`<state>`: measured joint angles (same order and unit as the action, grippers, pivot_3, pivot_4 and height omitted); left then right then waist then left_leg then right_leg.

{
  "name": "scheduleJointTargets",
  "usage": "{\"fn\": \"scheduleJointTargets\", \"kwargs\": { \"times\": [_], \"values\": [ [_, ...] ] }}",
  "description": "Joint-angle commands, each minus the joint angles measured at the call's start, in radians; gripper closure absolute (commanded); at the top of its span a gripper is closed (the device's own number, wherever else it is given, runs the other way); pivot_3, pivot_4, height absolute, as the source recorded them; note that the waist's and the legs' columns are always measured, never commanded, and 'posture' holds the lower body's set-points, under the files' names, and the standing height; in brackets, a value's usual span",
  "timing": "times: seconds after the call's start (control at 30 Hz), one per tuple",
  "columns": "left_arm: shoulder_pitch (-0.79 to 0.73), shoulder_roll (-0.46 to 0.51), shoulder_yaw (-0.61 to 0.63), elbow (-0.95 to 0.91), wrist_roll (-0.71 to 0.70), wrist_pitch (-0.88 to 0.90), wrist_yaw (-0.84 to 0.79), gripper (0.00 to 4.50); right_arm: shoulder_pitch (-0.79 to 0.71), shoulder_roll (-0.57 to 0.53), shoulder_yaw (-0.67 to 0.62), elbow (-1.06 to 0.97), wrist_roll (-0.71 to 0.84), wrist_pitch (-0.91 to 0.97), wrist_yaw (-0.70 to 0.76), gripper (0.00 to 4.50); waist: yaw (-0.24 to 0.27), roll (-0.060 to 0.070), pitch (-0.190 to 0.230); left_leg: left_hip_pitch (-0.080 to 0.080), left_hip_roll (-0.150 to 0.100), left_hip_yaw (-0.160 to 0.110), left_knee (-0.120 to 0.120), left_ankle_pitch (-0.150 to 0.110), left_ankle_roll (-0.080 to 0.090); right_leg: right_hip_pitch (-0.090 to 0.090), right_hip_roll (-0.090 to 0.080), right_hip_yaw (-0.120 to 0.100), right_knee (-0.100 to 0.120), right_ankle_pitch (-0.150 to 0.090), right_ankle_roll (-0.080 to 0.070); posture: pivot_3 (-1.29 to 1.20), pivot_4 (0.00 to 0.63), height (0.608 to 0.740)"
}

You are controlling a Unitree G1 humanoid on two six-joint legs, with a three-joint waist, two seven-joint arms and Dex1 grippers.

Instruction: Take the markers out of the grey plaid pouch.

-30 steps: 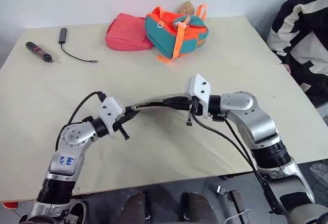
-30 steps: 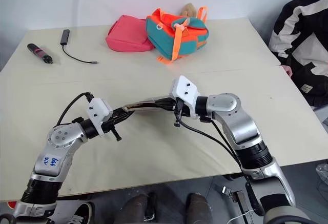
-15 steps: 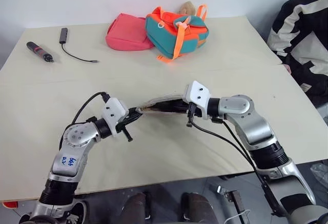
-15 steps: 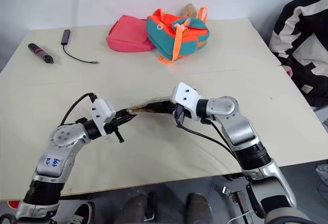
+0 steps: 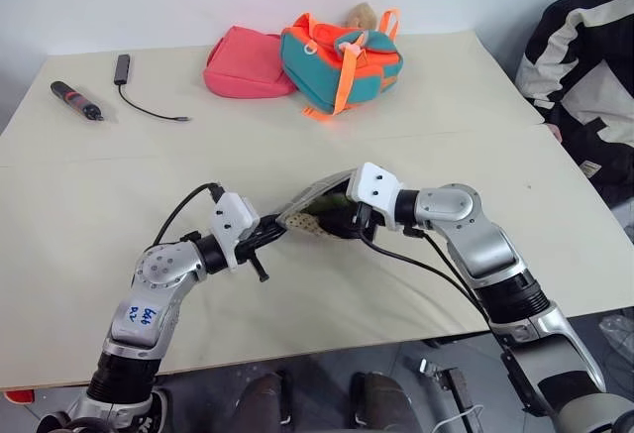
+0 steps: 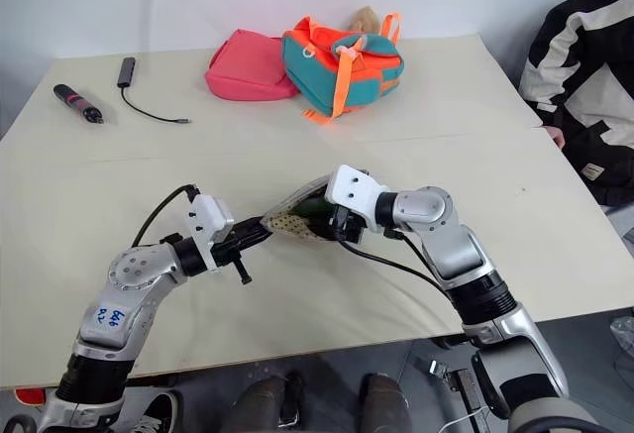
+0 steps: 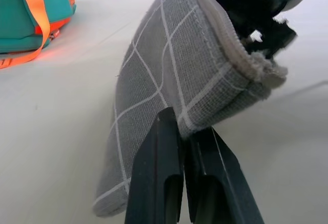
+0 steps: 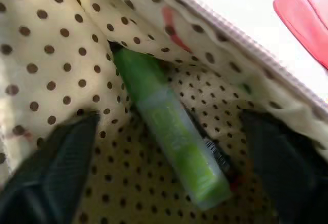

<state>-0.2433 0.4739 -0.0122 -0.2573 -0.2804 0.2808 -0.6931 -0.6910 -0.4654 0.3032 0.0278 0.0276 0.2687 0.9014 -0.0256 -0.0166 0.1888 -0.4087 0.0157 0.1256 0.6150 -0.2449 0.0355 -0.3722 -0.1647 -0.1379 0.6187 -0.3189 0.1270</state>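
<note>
Grey plaid pouch (image 5: 309,207) is held up off the table (image 5: 475,106), mid-front, well apart from the teal-and-orange bag (image 5: 340,56) and nearer the robot than it. Left gripper (image 7: 183,134) is clamped tight on the pouch's lower fabric edge; both black fingers (image 7: 159,167) are pressed together on the seam. Pouch mouth gapes toward the right gripper (image 8: 169,131), dotted lining showing.

Right gripper sits at the pouch mouth with its fingers spread wide inside, one finger (image 8: 56,162) on each side of the lining. It grips nothing; the fingers flank the contents without touching them.

Markers are inside the pouch: the light green marker (image 8: 166,129) lies diagonally on the lining between the two right fingers. A second, darker stick with a bit of red (image 8: 218,160) lies just beside and partly under it (can't tell more, mostly hidden).

Pink pouch (image 5: 243,61) is touching the teal-and-orange bag on the robot's left. Black-and-red pen-like tool (image 5: 75,99) and black cable (image 5: 139,96) lie further left of that bag, well apart from it.
</note>
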Motion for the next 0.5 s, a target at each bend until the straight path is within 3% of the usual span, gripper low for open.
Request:
{"fn": "scheduleJointTargets", "kwargs": {
  "times": [0.03,0.07,0.17,0.3,0.4,0.5],
  "values": [
    [-0.022,-0.020,0.039,-0.021,-0.065,0.018,0.005,4.50,-0.009,-0.003,-0.028,-0.036,0.013,0.001,0.000,0.07,0.000,0.000,0.000,0.000,0.000,0.000,0.000,0.000,0.000,0.000,0.000,0.000,0.000,0.000,0.000,0.00,0.150,0.740],
    [-0.022,-0.023,0.043,-0.023,-0.072,0.027,0.005,4.50,-0.008,-0.003,-0.027,-0.038,0.013,0.001,0.001,0.07,0.000,0.000,0.000,0.000,0.000,0.000,0.000,0.000,0.000,0.000,0.000,0.000,0.000,0.000,0.000,0.00,0.150,0.740],
    [-0.019,-0.032,0.054,-0.032,-0.102,0.063,0.006,4.50,-0.009,-0.004,-0.026,-0.045,0.018,0.002,0.009,0.72,0.000,0.000,0.000,0.000,0.000,0.000,0.000,0.000,0.000,0.000,0.000,0.000,0.000,0.000,0.000,0.00,0.150,0.740],
    [-0.017,-0.024,0.079,-0.054,-0.206,0.219,0.002,4.50,-0.030,-0.046,0.021,-0.059,-0.038,-0.057,0.054,2.08,0.000,0.000,0.000,0.000,0.000,0.000,0.001,0.000,0.000,0.000,0.000,0.000,0.001,0.000,0.000,0.00,0.150,0.740],
    [-0.026,-0.018,0.107,-0.077,-0.304,0.315,-0.007,4.50,-0.057,-0.072,0.034,-0.086,-0.051,-0.064,0.095,2.08,-0.001,0.000,0.000,0.000,0.000,0.000,0.001,0.000,0.000,0.000,0.000,0.000,0.001,0.000,0.000,0.00,0.150,0.740],
    [-0.062,-0.037,0.158,-0.080,-0.422,0.426,0.031,4.50,-0.095,-0.169,0.050,-0.138,-0.040,-0.043,0.235,2.08,0.001,-0.001,0.000,0.000,0.000,-0.001,0.002,0.000,0.000,0.000,0.000,0.000,0.001,0.000,0.000,0.00,0.150,0.740]
  ]
}}
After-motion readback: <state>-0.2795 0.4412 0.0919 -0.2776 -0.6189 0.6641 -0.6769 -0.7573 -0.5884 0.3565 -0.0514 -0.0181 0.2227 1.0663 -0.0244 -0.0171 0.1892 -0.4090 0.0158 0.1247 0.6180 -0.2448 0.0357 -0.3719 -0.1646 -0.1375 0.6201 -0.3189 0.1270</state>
